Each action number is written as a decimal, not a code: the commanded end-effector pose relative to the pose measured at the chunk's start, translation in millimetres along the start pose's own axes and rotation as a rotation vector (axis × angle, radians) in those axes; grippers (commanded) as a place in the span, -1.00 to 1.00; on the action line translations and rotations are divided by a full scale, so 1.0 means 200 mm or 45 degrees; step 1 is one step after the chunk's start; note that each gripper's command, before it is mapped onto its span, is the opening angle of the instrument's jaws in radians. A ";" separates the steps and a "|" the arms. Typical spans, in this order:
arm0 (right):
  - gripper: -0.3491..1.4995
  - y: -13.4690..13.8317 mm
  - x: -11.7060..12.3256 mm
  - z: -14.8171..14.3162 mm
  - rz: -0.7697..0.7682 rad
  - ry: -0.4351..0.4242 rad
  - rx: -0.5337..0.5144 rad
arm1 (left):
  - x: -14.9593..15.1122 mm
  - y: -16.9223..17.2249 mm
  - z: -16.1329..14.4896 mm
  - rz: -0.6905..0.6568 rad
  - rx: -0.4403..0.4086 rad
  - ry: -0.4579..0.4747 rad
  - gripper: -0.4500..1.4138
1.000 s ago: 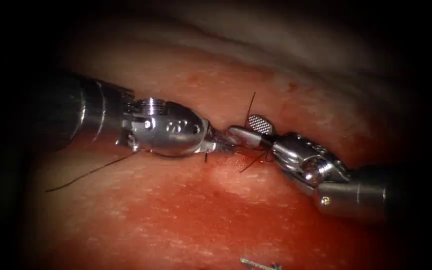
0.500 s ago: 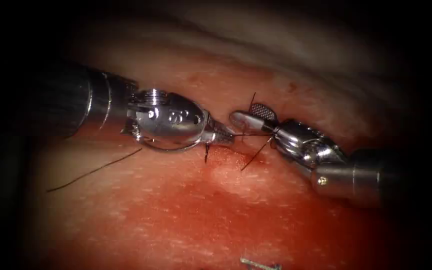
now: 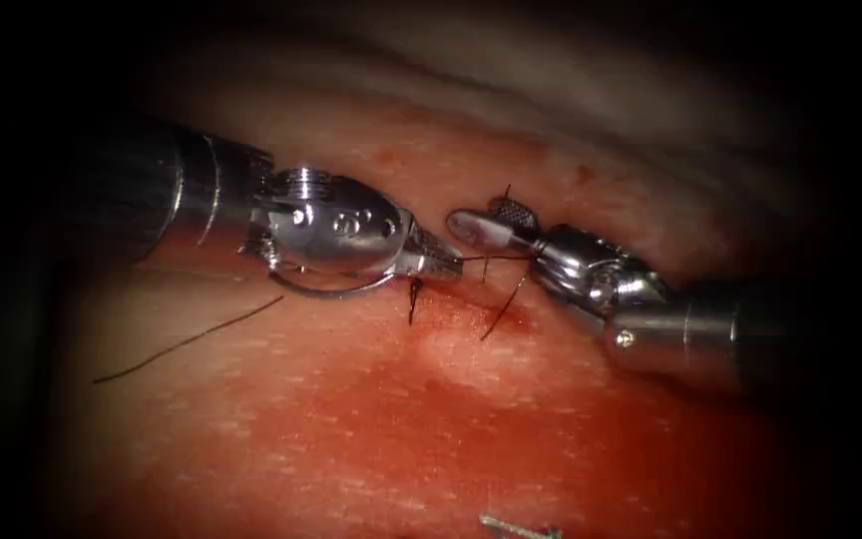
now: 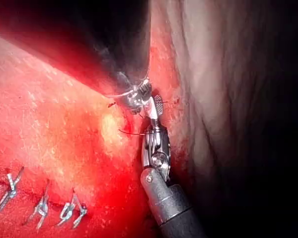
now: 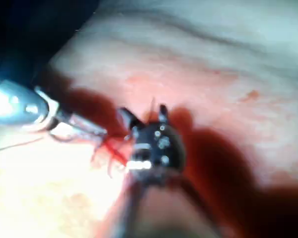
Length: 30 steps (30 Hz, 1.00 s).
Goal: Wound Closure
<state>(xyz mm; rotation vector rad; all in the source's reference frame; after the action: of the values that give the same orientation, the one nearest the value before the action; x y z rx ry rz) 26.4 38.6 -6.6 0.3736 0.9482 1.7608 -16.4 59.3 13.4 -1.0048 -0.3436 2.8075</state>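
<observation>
My left tool (image 3: 446, 265) has its jaws pressed together. As far as I can see, they clamp the needle (image 3: 331, 292) close to its thread end. My right tool (image 3: 481, 216) has its jaws spread apart and grips nothing. One jaw shows its ridged face, and the thread (image 3: 496, 259) crosses taut from my left tip to the root of those open jaws.

Under both tools lies the tissue (image 3: 371, 429), wet and glossy, pale pink beneath my left shaft and deeper red toward the near edge. Behind it the tissue rises in a pale, folded ridge and then goes dark. Red stains the tissue along the cut (image 3: 461, 294), between my two tips. A row of small metal clips (image 4: 39, 208) sits in the tissue well away from the tools.

The needle is a thin bright arc that curves back under my left wrist. It is clear of the tissue and lies left of the cut. The thread is fine and dark. Short ends of it stand up beside the cut, and a long loose strand (image 3: 182, 344) lies on the tissue, off to the left.
</observation>
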 end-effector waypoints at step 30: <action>-1.00 -0.029 -0.013 -0.027 -0.369 0.191 -0.180 | -0.022 -0.079 0.025 -0.283 -0.057 -0.187 -0.89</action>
<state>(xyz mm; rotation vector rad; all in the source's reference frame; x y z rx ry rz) 26.9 35.0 -14.3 0.0062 0.9222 1.5944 -15.4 73.7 23.8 -0.7170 -0.5009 2.6838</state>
